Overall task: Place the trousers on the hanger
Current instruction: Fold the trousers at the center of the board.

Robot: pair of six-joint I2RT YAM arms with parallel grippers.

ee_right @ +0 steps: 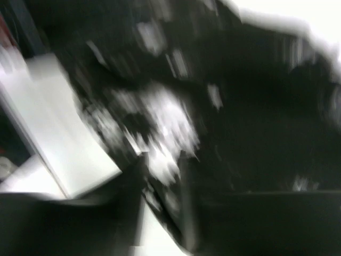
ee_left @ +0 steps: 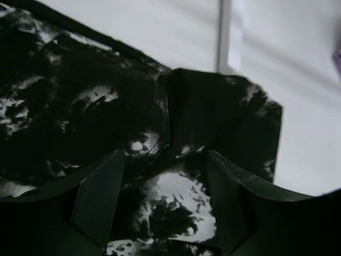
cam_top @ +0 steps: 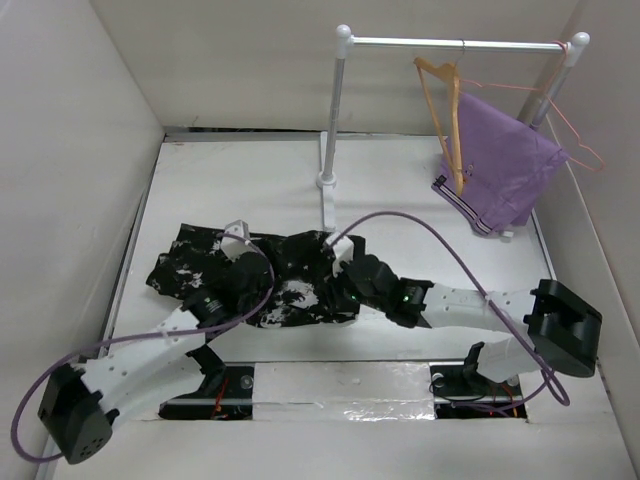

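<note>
Lying bunched, trousers (cam_top: 295, 265), long axis seemingly left-right

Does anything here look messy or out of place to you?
Yes. The trousers lie bunched in a crumpled heap on the table rather than spread flat. On the rack, the purple cloth hangs lopsided, sagging down to one side, next to the bare wooden hanger.

A white surface (cam_top: 250, 190) sits boxed in by plain white walls: one on the left (cam_top: 60, 150), one at the back (cam_top: 230, 60) and one on the right (cam_top: 610, 200). At the back, from the centre to the right, stands a white clothes rail (cam_top: 450, 44), and its left post (cam_top: 335, 110) rises from a small foot on the surface. A glossy strip (cam_top: 340, 385) runs along the near edge. The light is even and the shadows are soft.
</note>
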